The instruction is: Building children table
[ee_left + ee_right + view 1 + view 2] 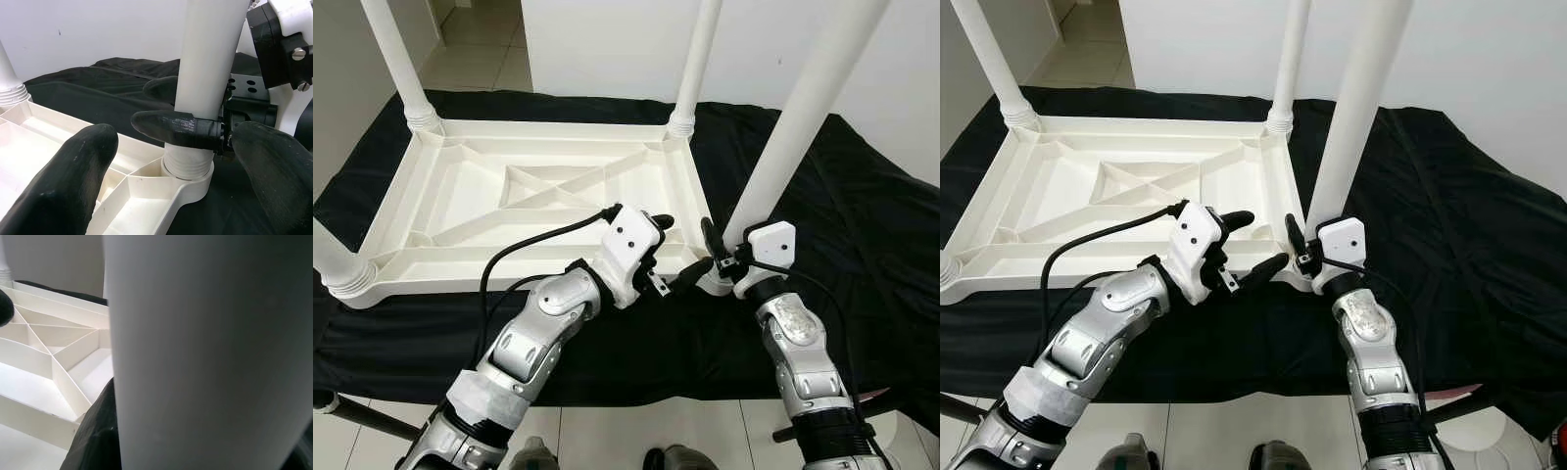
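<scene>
Four smooth white plastic legs rise from the upturned ribbed tabletop (538,196) lying on a wrinkled black cloth (862,225). The right gripper (168,110) clasps the nearest leg (793,127) just above its threaded socket. The left gripper (677,253) hovers beside it, fingers spread and empty.

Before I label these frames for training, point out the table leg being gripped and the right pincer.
table leg (798,117), left eye view, mid shaft.
right pincer (715,250), left eye view, between fingertips.
</scene>
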Controlling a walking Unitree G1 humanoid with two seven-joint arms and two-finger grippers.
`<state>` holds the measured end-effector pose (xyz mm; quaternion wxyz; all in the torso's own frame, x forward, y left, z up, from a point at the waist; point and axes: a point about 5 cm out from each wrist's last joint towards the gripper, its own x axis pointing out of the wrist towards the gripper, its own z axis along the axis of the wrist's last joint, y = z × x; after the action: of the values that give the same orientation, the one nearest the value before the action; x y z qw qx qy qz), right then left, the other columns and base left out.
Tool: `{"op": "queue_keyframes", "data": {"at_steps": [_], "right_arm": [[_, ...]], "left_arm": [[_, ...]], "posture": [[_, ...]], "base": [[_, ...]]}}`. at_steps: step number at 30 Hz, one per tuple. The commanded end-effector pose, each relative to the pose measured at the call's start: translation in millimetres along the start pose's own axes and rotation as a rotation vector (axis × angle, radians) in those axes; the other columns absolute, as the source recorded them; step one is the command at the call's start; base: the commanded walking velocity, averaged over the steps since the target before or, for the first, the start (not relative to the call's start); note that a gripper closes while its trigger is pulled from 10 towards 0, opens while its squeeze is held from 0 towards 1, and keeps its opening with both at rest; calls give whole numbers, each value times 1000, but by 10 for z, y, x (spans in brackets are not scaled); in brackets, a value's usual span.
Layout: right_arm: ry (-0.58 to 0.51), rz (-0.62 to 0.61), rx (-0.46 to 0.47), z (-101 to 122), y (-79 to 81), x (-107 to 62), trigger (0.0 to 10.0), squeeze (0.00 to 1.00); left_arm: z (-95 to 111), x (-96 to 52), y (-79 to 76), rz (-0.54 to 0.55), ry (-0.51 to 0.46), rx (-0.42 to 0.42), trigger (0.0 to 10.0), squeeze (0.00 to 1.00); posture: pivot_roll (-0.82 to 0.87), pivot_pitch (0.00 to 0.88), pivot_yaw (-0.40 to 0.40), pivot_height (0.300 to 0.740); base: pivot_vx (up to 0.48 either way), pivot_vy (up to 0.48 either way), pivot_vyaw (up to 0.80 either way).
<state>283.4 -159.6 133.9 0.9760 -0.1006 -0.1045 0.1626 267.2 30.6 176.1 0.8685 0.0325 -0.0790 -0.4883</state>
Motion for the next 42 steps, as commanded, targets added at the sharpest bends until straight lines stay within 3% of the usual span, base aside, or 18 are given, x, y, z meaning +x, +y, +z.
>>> {"op": "queue_keyframes", "data": {"at_steps": [1, 7, 10, 13, 42], "right_arm": [[162, 40, 34, -316, 69, -150, 10000, 0], [177, 32, 59, -345, 64, -149, 10000, 0], [209, -4, 146, -406, 23, -151, 10000, 0], [217, -13, 166, -418, 6, -149, 10000, 0], [337, -82, 295, -552, -112, -107, 10000, 0]], "left_arm": [[1, -18, -52, -68, 4, -2, 10000, 0], [5, -19, -49, -67, 3, -1, 10000, 0], [25, -24, -32, -63, -4, 2, 10000, 0], [28, -23, -29, -64, -5, 2, 10000, 0], [55, -22, -23, -58, -14, 5, 10000, 0]], "posture": [[73, 33, -28, 740], [73, 33, -28, 740], [74, 21, -25, 740], [74, 20, -25, 740], [79, 25, -30, 740]], "base": [[0, 0, 0], [0, 0, 0], [0, 0, 0], [0, 0, 0], [0, 0, 0]]}}
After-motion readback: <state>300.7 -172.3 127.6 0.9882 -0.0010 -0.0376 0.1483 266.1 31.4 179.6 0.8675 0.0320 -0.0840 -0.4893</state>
